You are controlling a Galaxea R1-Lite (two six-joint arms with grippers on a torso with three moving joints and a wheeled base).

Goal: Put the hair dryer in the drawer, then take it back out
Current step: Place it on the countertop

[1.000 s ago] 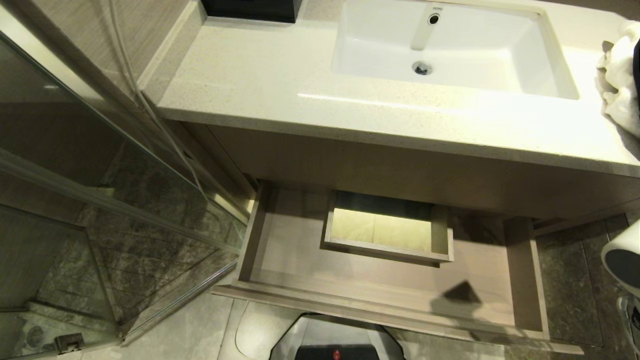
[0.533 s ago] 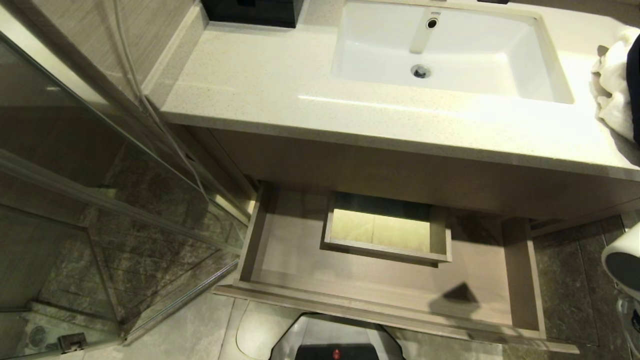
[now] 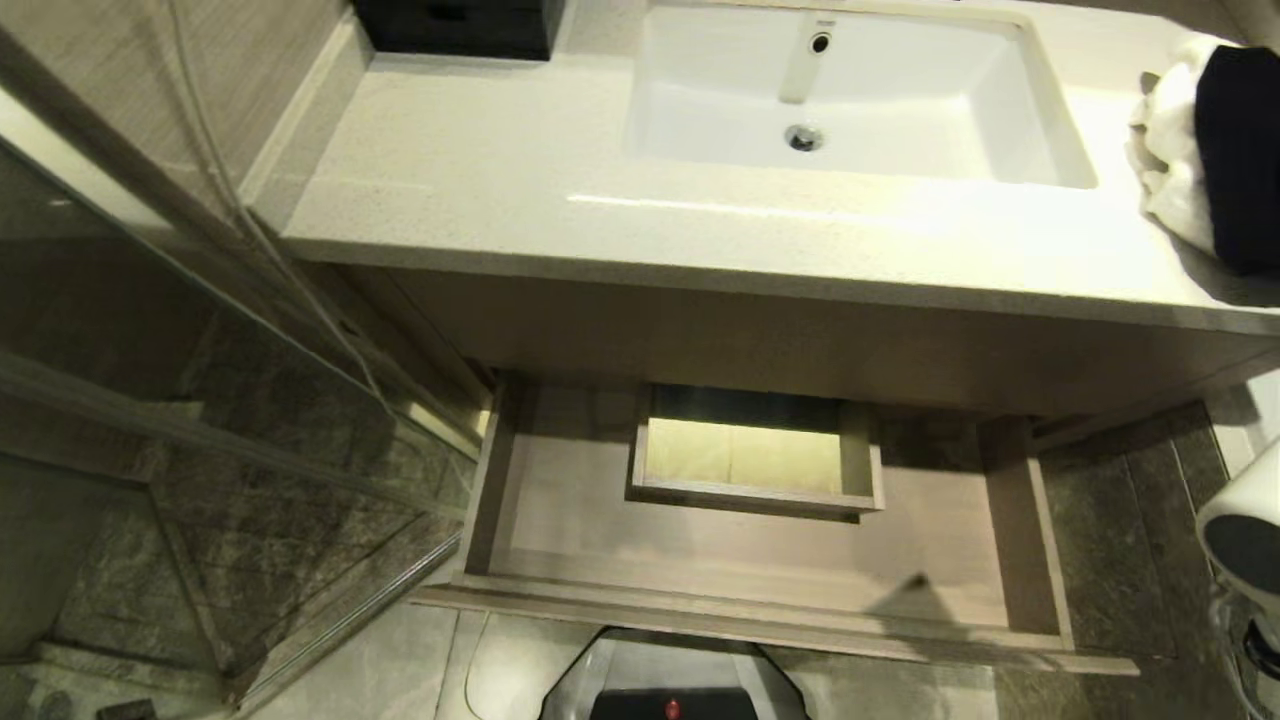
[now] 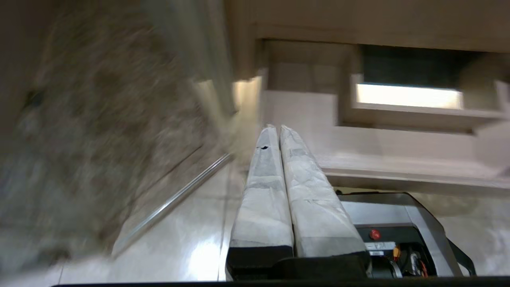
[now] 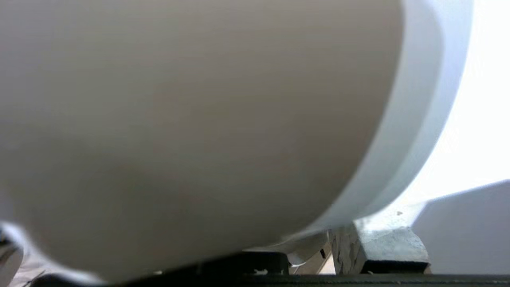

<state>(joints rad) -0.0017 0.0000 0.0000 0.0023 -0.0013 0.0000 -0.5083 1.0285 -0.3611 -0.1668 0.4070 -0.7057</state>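
Change since earlier: whole head view has slid leftward and a little down, so the camera moved, not the things; the small white hair dryer with short cylindrical barrel and grey mesh rear grille point(image 3: 1243, 535) keeps its spot at the right edge.
Hair dryer place: outside the drawer, off its right end, over the dark stone floor point(image 3: 1110, 560); only the rounded white barrel and dark grille show in the head view.
Right pincer: only one grey-taped finger shows, at the lower right; the smooth white barrel fills the right wrist view almost wholly, pressed close to the camera, so the dryer appears carried there, but whether the pincer is clenched on it I cannot tell.
Left pincer point(image 4: 277, 129): two long fingers wrapped in crinkled white tape, pressed together, clenched on nothing; it hangs low beside the robot's base, near the drawer's front.
Drawer: wide shallow light wood-grain drawer point(image 3: 760, 610), pulled fully out beneath the bench, low front nearest; a box-shaped cut-out point(image 3: 750, 460) sits at its far middle, with pale lit floor showing through it.
Bench: speckled cream stone bench point(image 3: 480, 170), smooth and glossy, carrying a rectangular white ceramic sink point(image 3: 850, 100).
Far right on the bench: crumpled white towel point(image 3: 1165, 160) beside something dark.
Left: glass shower panel point(image 3: 200, 430) over mottled grey stone.
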